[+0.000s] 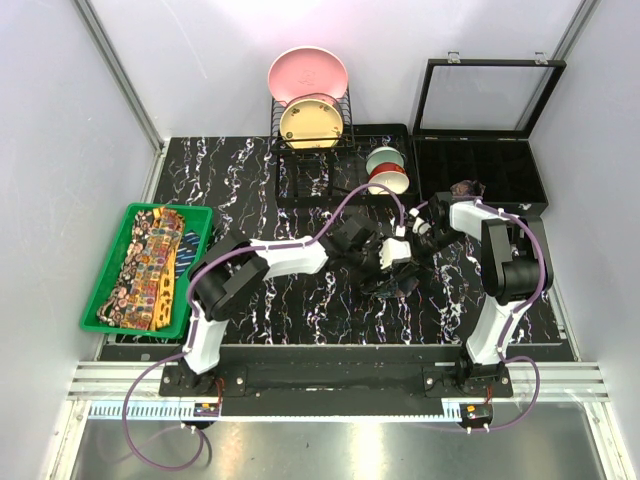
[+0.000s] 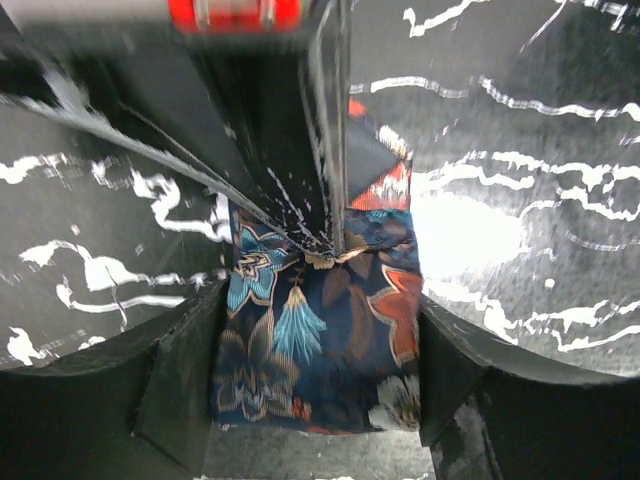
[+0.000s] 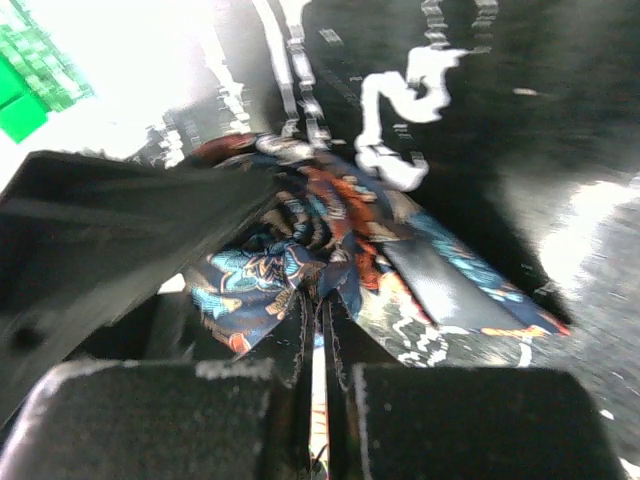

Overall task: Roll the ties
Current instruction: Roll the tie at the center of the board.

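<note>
The dark blue tie (image 2: pixel 320 350), flowered in teal and orange-red, lies on the marbled black table (image 1: pixel 250 180) at mid-table between the two arms. Part of it is flat and part is gathered into a loose bunch of folds, as the right wrist view shows. The right gripper (image 3: pixel 322 320) is clenched, its two pads pressed together with hardly a slit between them, and by the look of it they pinch a fold at the edge of that bunch. The left gripper (image 2: pixel 320 310) is released: its fingers (image 2: pixel 175 390) sit wide apart on either side of the flat stretch of the band, holding nothing. I judge that the winding of this tie is under way but far from finished, since the bunch is slack and not a tidy coil. The next move calls for the left gripper to press or take hold of the flat length and keep it taut while the right wrist turns the pinched end over onto itself; a loose band would let the folds spring apart. Farther out, one small brownish roll (image 1: pixel 467 188) sits at the near left corner of the compartment box (image 1: pixel 500 165), in which compartment I cannot tell. More ties (image 1: pixel 150 265) lie unrolled in the green tray (image 1: pixel 100 305) at the left, so most of the task lies ahead.
</note>
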